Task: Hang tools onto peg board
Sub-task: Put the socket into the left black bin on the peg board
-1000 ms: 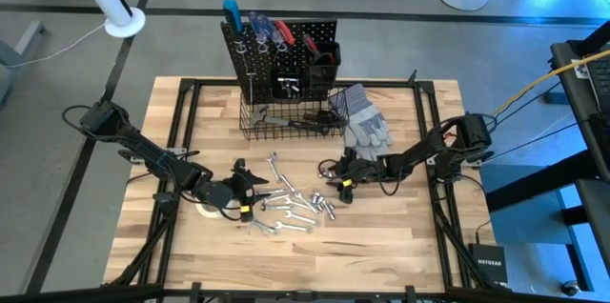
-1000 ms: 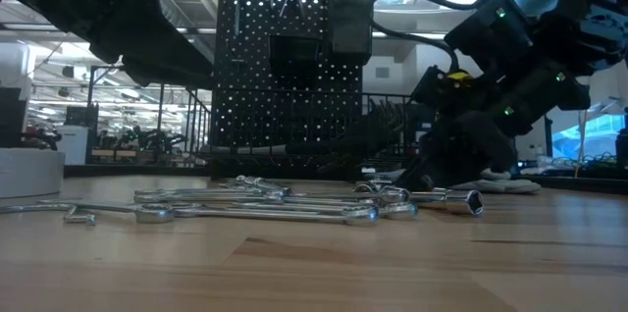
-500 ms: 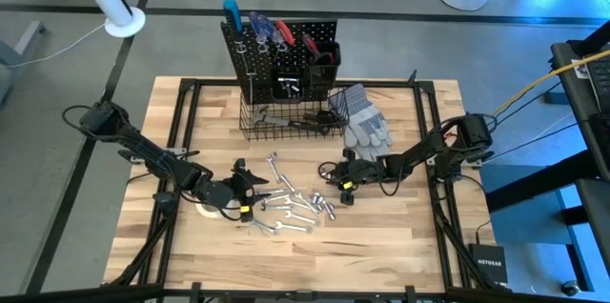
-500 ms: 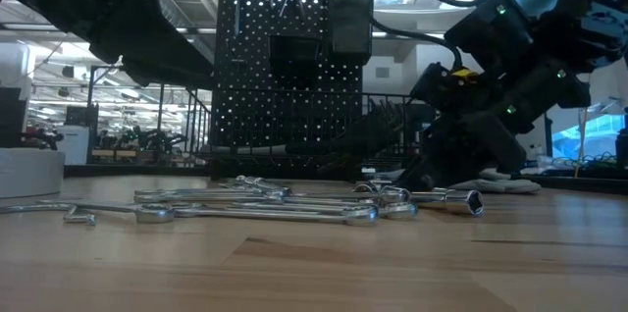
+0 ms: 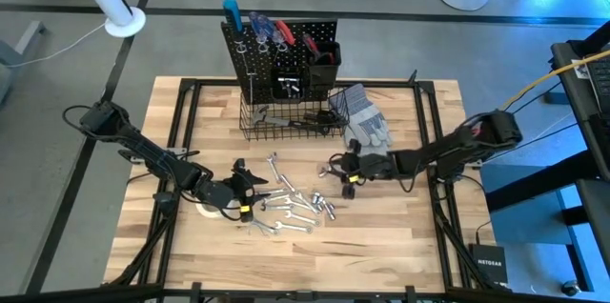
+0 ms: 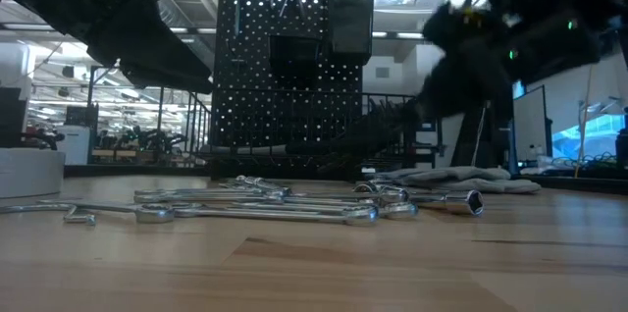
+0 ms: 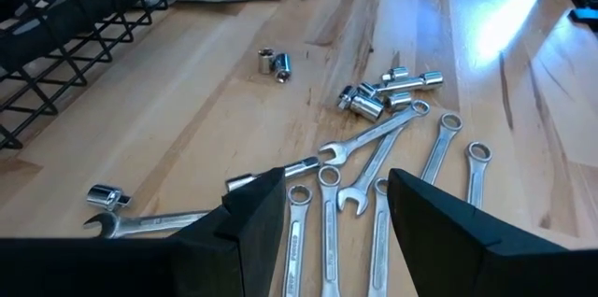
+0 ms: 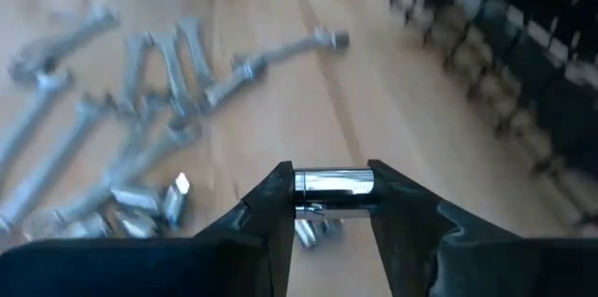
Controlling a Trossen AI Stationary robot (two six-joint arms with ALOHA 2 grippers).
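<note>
Several silver wrenches (image 5: 291, 208) and sockets (image 7: 388, 91) lie loose on the wooden table's middle. My right gripper (image 5: 335, 173) hangs above their right end, shut on a small silver socket (image 8: 334, 185). My left gripper (image 7: 332, 218) stands open just left of the wrenches, with a wrench on the table below its fingers. The black peg board (image 5: 281, 41) stands upright at the far edge. It bears red- and blue-handled tools at its top and a wire basket (image 5: 286, 120) at its foot. My right gripper pinches the short silver socket (image 8: 334, 183) between its two fingertips. The socket lies crosswise in the gap, one end against each finger. The fingers slant down from the table's right side. The socket is lifted clear of the table.
Grey work gloves (image 5: 362, 117) lie right of the basket. A white tape roll (image 5: 205, 210) sits under my left arm. Two loose sockets (image 7: 276, 62) lie apart from the pile, toward the basket. Bare wood shows along the near edge and at the right.
My right gripper has risen from the table top beside the sockets. It now hangs clear above them, a little nearer the gloves. The wrenches lie as before.
</note>
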